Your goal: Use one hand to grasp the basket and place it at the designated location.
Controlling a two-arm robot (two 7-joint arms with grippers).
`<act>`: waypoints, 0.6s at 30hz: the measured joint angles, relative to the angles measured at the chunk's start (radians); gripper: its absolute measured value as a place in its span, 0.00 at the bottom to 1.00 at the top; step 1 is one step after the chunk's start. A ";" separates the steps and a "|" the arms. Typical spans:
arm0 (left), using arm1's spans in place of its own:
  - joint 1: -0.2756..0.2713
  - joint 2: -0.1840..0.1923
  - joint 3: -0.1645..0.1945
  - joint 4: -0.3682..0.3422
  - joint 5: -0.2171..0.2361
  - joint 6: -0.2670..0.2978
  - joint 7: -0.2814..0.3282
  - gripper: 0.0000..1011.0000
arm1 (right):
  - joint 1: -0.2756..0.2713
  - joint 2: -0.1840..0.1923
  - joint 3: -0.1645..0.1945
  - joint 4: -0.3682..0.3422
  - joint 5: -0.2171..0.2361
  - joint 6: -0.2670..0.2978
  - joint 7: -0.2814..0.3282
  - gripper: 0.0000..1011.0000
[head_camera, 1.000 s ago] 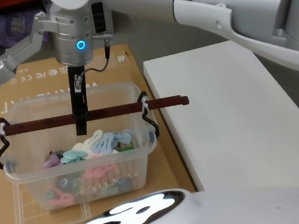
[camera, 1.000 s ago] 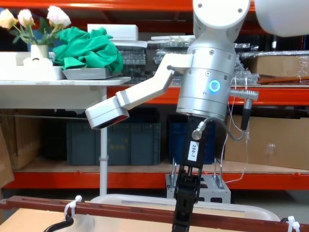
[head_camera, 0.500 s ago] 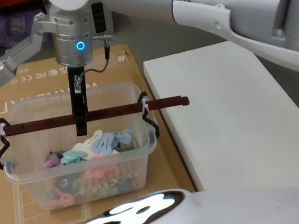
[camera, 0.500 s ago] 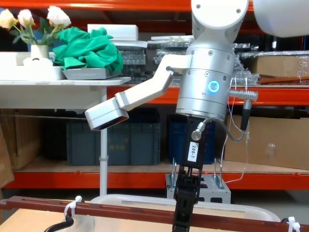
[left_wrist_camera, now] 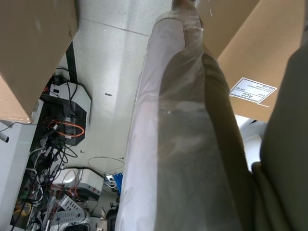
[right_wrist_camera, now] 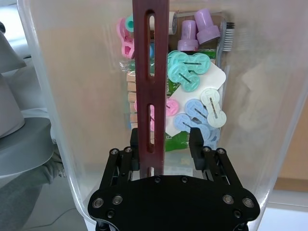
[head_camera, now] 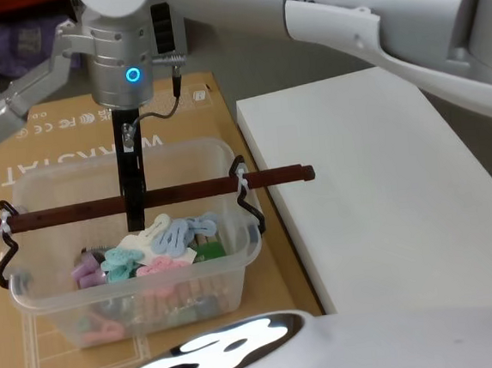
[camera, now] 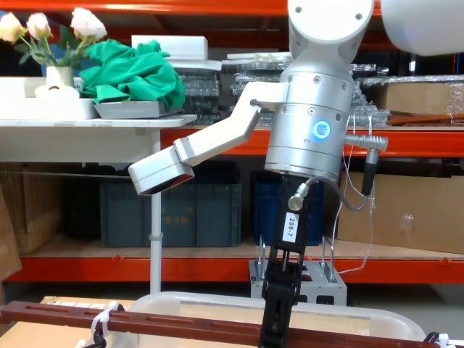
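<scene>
The basket (head_camera: 245,251) is a clear frosted bin of pastel clips standing on a cardboard sheet (head_camera: 44,137). Its reddish-brown bar handle (head_camera: 190,190) is tied on with white zip ties and slopes down to the left. My right gripper (head_camera: 135,219), the hand, hangs straight down over the middle of the bar. In the right wrist view the gripper (right_wrist_camera: 165,140) straddles the handle (right_wrist_camera: 150,72). One of its fingers (right_wrist_camera: 135,144) touches the bar, and a gap shows beside the other. The chest view shows the gripper (camera: 272,330) at the bar (camera: 181,326).
A white table (head_camera: 384,189) lies just right of the basket, and the bar's right end reaches over its edge. Shelving with dark blue crates (camera: 174,214) stands in the background. The left wrist view looks at a plastic-wrapped post (left_wrist_camera: 183,144) and cardboard boxes.
The basket has shifted slightly toward me and its handle has moved with it; the clips inside have slid. The right gripper has stayed where it was.
</scene>
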 joint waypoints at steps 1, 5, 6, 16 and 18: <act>0.000 0.000 0.000 0.000 0.000 0.000 0.000 0.00 | 0.000 0.000 0.000 0.000 0.000 0.000 0.000 0.59; 0.000 0.000 0.000 0.000 0.000 0.000 0.000 0.00 | 0.000 0.001 0.000 0.000 0.000 0.000 0.000 0.73; 0.000 0.000 0.000 0.000 0.000 0.000 0.000 0.00 | 0.000 0.001 0.001 -0.001 0.000 0.000 0.000 0.75; 0.000 0.000 0.000 0.000 0.000 0.000 0.000 0.00 | 0.000 0.001 0.001 -0.001 0.000 0.000 0.000 0.99; 0.000 0.000 0.000 0.000 0.000 0.000 0.000 0.00 | 0.000 0.001 0.001 -0.001 -0.001 0.000 0.000 0.99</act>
